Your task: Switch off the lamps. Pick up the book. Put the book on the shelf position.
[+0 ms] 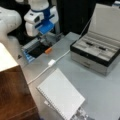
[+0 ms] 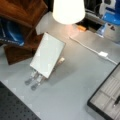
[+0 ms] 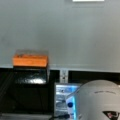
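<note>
Grey tabletop [image 1: 100, 87], dark backdrop [image 1: 72, 15], lit white lampshade [image 2: 68, 11].

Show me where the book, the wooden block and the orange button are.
book [image 1: 61, 96]: a front view, middle of its white cover.
wooden block [image 1: 12, 95]: a front view, its flat top.
orange button [image 3: 30, 60]: wrist view, its front face.

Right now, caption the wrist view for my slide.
Wrist view: an orange block sits at the grey table edge; the end effector's fingertips are not in view.
</note>
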